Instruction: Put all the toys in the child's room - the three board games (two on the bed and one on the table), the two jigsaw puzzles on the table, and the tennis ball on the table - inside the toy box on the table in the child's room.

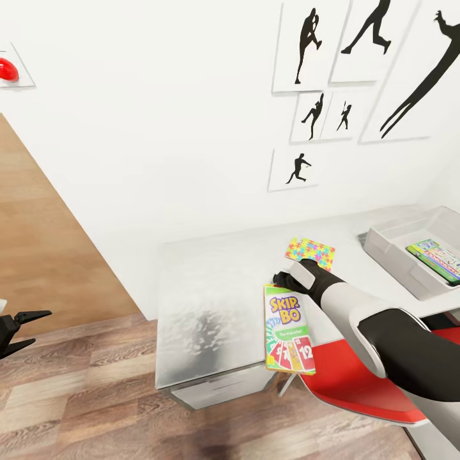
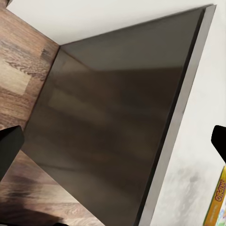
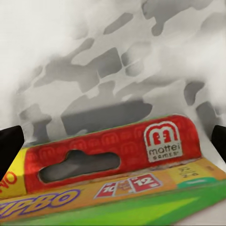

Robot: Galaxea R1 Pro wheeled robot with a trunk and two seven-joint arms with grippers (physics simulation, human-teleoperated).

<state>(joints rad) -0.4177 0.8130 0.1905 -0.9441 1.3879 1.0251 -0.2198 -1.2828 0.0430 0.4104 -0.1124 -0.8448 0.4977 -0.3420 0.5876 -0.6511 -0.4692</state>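
Red-topped SKIP-BO box lies flat on the table. Right gripper hovers at its end, fingers spread, nothing grasped, positioned for pickup. Left gripper hangs open, idle.

The head camera looks down from high over the bench. The right wrist camera sits very close above the SKIP-BO box, just ahead of its gripper; the left wrist camera shares that box's edge.

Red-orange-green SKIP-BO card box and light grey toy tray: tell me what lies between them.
In the head view, the right arm crosses bare pale tabletop between box and tray.
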